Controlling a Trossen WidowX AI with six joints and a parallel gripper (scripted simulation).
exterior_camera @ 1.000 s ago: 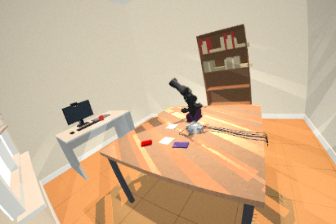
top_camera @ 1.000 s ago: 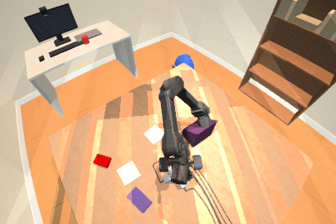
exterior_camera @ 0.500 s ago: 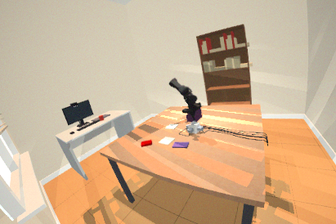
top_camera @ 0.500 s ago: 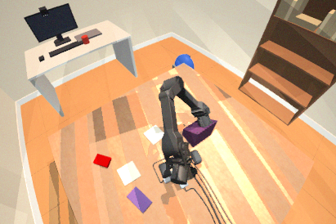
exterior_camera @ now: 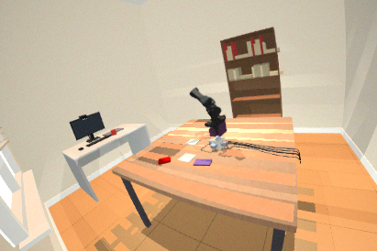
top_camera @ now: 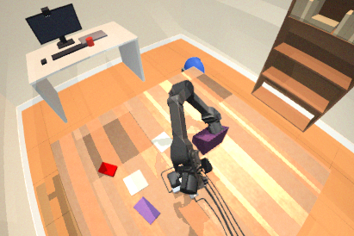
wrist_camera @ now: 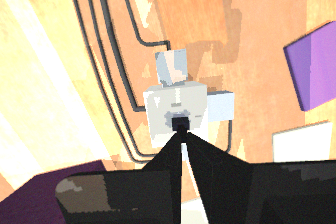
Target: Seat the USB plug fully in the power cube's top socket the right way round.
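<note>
The white power cube stands on the table; in the top view the arm mostly hides it. Pale plug blocks stick out of its sides with dark cables. My gripper is over the cube top, shut on the small dark USB plug. The plug's end lies over the grey-rimmed socket area. Its lower end is hidden, so I cannot tell how deep it is, whether it is in the socket or above it, or which way round it is.
Dark cables run off from the cube. The arm's base sits on a dark purple block. A light purple block, white squares and a red block lie on the table.
</note>
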